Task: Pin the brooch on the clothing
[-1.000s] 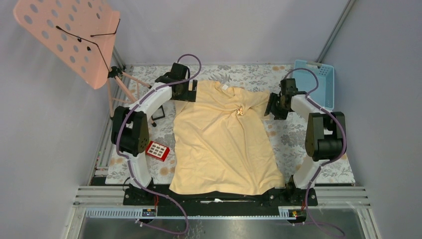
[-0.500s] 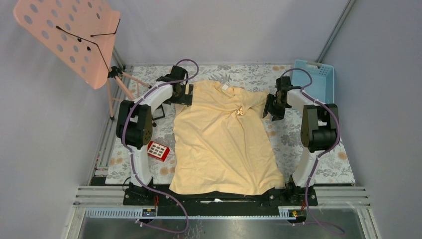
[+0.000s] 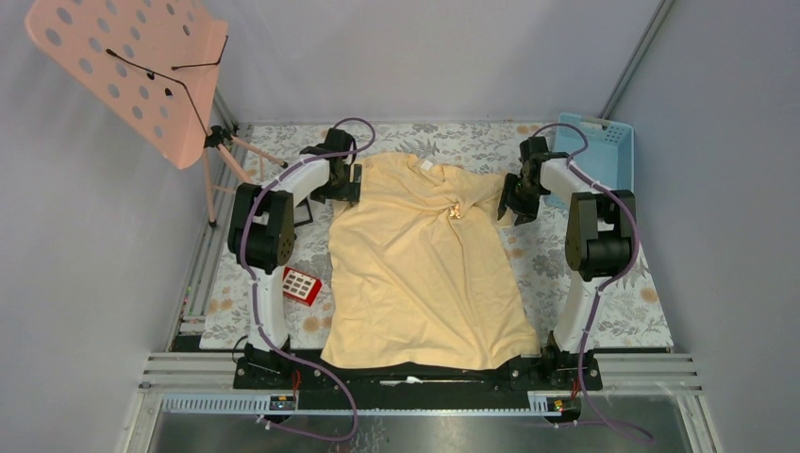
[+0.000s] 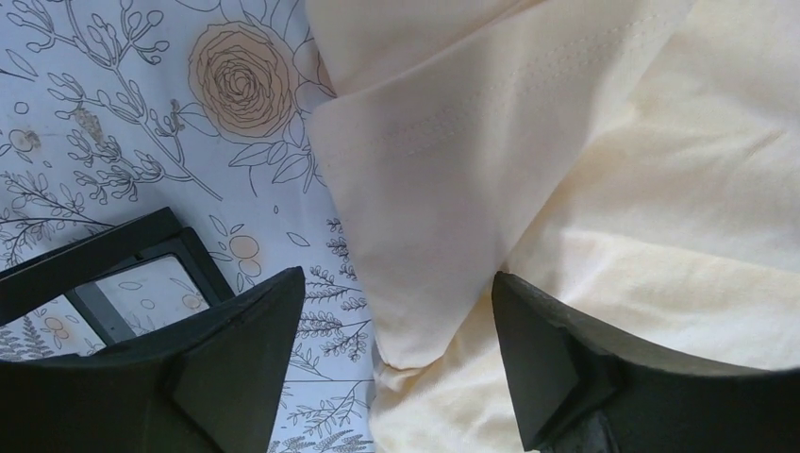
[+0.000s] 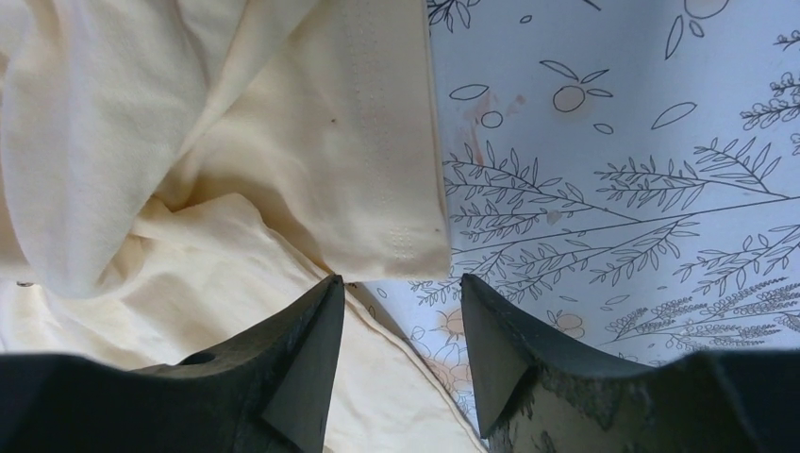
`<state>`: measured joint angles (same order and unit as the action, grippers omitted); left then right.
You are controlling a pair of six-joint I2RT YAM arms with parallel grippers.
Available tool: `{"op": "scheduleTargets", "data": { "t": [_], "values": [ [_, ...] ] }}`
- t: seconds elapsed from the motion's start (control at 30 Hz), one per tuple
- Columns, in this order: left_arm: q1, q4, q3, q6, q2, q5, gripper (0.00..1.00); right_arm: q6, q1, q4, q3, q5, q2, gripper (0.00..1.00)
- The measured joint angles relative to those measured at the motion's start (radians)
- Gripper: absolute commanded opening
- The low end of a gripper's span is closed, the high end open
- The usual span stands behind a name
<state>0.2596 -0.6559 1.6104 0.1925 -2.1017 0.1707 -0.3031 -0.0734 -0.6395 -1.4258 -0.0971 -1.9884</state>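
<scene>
Since earlier: left gripper lowered, right gripper barely moved. Partly closed: left fingers, right fingers, each at clothing sleeve. One brooch; one neck label, unreadable.

The clothing is soft, matt, creased cloth with stitched hems. The desk has a smooth printed floral cover. The left fingers look like matt black plastic, faintly grainy.

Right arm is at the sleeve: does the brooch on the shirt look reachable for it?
Probably yes. The brooch lies exposed on the T-shirt, just inboard of the right gripper, whose jaws stand open by the sleeve hem; only rumpled fabric lies between.
</scene>
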Motion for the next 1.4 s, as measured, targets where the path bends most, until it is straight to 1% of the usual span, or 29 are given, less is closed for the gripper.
{"op": "scheduleTargets", "data": {
  "t": [0.07, 0.2, 0.27, 0.4, 0.6, 0.77, 0.87, 0.97, 1.1, 1.4],
  "values": [
    [0.000, 0.000, 0.003, 0.002, -0.006, -0.001, 0.64, 0.000, -0.002, -0.016, -0.008, 0.000, -0.003, 0.55],
    [0.000, -0.001, 0.014, 0.007, -0.024, -0.005, 0.38, -0.006, -0.004, -0.034, -0.012, -0.001, -0.005, 0.55],
    [-0.001, -0.001, 0.018, 0.009, -0.033, -0.006, 0.29, -0.010, -0.005, -0.037, -0.012, -0.002, -0.005, 0.56],
    [-0.004, -0.002, 0.021, 0.015, -0.035, -0.010, 0.00, -0.019, -0.007, -0.037, -0.012, -0.003, -0.005, 0.58],
    [-0.037, -0.011, 0.033, 0.027, -0.039, -0.013, 0.00, -0.045, -0.012, -0.033, -0.005, 0.004, -0.005, 0.59],
    [-0.091, -0.022, 0.033, 0.045, -0.037, -0.030, 0.00, -0.087, -0.013, -0.005, 0.047, 0.005, -0.002, 0.65],
    [-0.128, -0.027, 0.033, 0.054, -0.034, -0.048, 0.00, -0.108, -0.015, 0.011, 0.068, 0.002, 0.018, 0.73],
    [-0.169, -0.027, 0.033, 0.068, -0.026, -0.070, 0.00, -0.121, -0.022, 0.022, 0.083, 0.003, 0.045, 0.76],
    [-0.201, -0.027, 0.033, 0.078, -0.006, -0.092, 0.00, -0.124, -0.029, 0.024, 0.082, 0.008, 0.062, 0.75],
    [-0.201, -0.026, 0.033, 0.089, 0.039, -0.120, 0.00, -0.178, -0.031, 0.023, 0.039, 0.008, 0.038, 0.67]
  ]
}}
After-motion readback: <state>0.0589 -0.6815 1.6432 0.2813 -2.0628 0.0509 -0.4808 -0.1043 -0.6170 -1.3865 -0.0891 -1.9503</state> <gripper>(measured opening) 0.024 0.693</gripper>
